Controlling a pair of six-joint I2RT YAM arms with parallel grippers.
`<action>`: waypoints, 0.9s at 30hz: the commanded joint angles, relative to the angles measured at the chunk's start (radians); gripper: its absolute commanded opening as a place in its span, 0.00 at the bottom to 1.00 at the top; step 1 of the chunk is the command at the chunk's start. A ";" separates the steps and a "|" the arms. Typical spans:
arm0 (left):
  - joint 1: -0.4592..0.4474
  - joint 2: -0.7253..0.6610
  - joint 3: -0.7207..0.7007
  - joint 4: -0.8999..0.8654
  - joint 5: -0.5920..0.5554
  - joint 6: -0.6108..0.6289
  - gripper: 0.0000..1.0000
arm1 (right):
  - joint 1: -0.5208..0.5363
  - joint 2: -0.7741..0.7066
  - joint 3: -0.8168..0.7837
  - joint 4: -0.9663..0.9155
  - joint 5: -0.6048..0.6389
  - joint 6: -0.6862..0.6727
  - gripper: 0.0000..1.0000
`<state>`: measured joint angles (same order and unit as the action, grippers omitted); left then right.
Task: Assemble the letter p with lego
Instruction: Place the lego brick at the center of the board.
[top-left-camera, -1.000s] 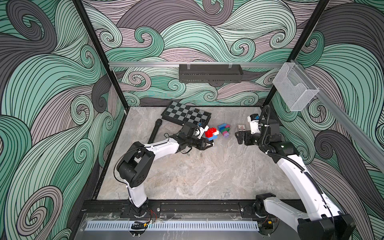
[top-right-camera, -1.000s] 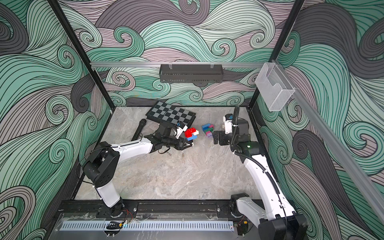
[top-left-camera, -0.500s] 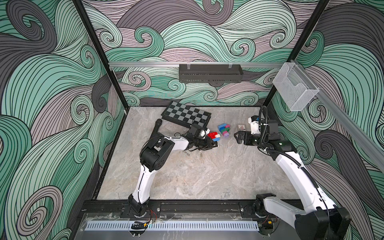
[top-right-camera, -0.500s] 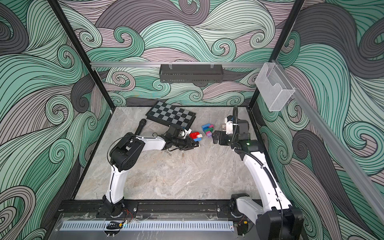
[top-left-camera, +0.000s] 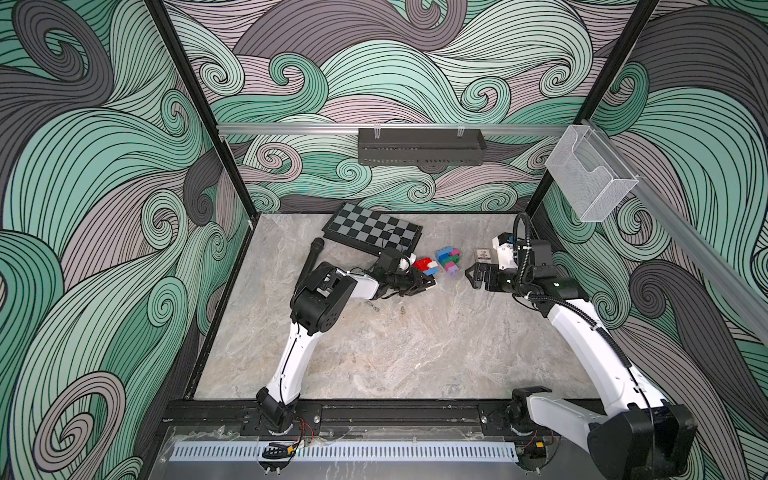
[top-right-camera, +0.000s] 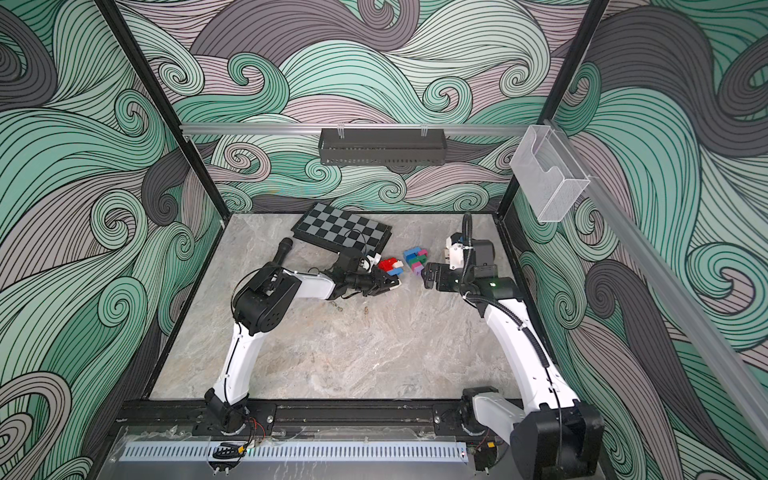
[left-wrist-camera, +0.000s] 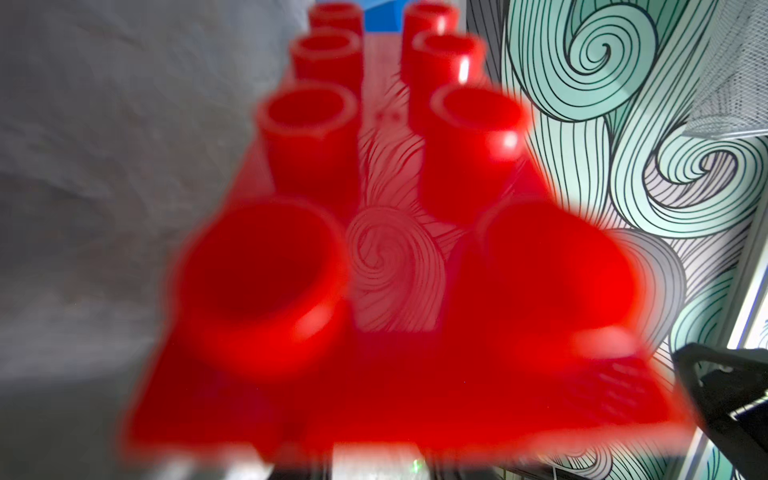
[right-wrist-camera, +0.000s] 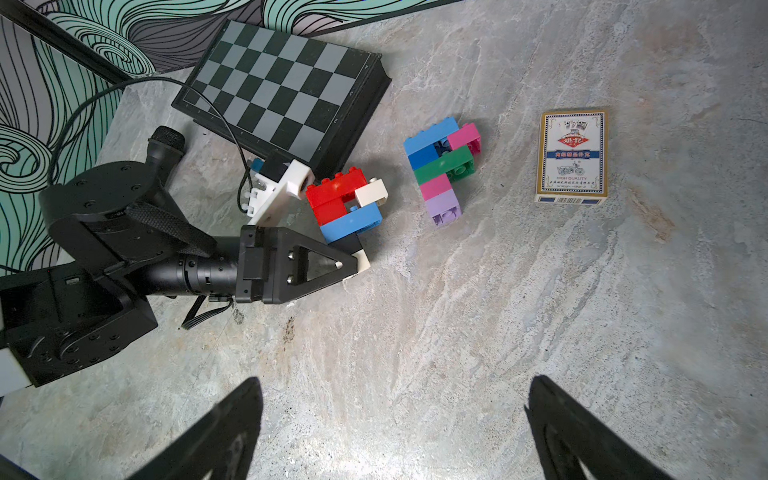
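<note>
Two lego groups lie at the far middle of the table (top-left-camera: 395, 353): a red, blue, cream and black cluster (top-left-camera: 425, 266) and, just right of it but apart, a blue, green, pink and lilac assembly (top-left-camera: 449, 262). The left arm (top-left-camera: 299, 353) reaches low, forearm nearly level, its left gripper (top-left-camera: 429, 283) clenched on the cluster's near black-and-cream end. The right arm (top-left-camera: 582, 332) bends in from the right, its right gripper (top-left-camera: 472, 279) spread wide and empty near the assembly

Lego bricks (right-wrist-camera: 440, 166) red, blue, cream, pink, green, lilac; chessboard (right-wrist-camera: 286, 91) checkered black and grey (walls (top-left-camera: 374, 83): swirling teal, mauve).
</note>
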<state>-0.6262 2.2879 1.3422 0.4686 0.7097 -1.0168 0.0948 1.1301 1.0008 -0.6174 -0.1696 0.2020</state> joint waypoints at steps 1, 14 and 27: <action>0.008 0.034 0.025 0.022 -0.011 -0.011 0.25 | -0.006 0.002 -0.009 0.004 -0.023 0.001 0.99; 0.012 0.029 0.011 -0.078 -0.044 0.005 0.78 | -0.005 -0.009 -0.013 0.008 -0.039 -0.007 0.99; 0.032 -0.112 -0.034 -0.474 -0.182 0.177 0.99 | -0.007 -0.023 -0.014 0.008 -0.048 -0.012 0.99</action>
<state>-0.6025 2.1971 1.3495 0.2794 0.6338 -0.9325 0.0940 1.1263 0.9989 -0.6159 -0.1974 0.1970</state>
